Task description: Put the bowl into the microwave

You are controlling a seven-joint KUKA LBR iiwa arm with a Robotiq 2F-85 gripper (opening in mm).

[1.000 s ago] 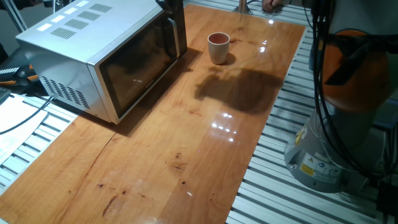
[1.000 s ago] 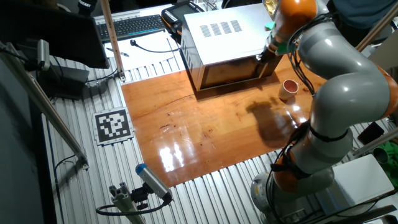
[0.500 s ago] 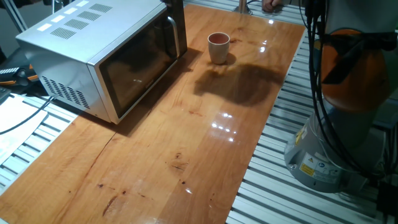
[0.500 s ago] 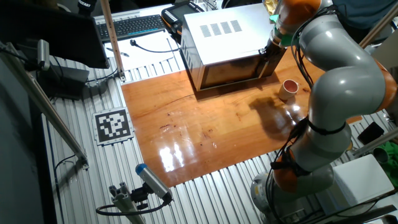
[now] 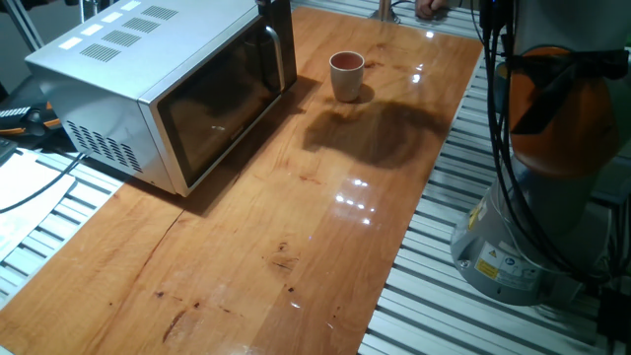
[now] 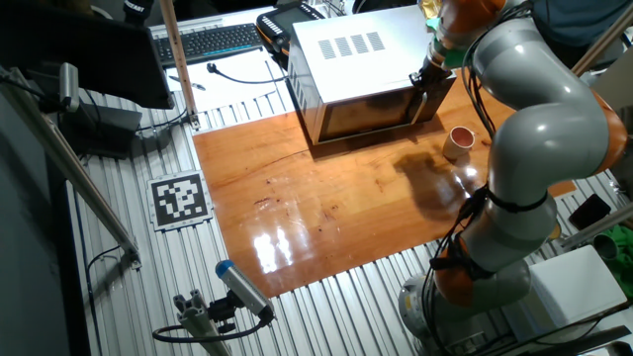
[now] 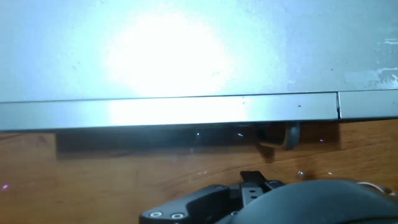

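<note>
Wooden table [image 5: 325, 247] holds bowl [image 5: 346, 75] beside shut microwave [image 5: 168, 94].

Large rounded light-grey arm segments [image 6: 539, 94] are joined by bright orange joint bands [image 6: 465, 18], one of which is seen near 12 o'clock in the other fixed view and another low on the column toward 5 o'clock. A bundle of black cables [image 5: 505, 118] is run down along the orange section at 3 o'clock in one fixed view. The pale grey conical base [image 5: 508, 237] is marked with a small yellow warning sticker [image 5: 487, 267] and a white label (its text too small to be read). In the hand view, a black moulded gripper body [image 7: 261, 196] with two round fasteners is seen at 6 o'clock.
</note>
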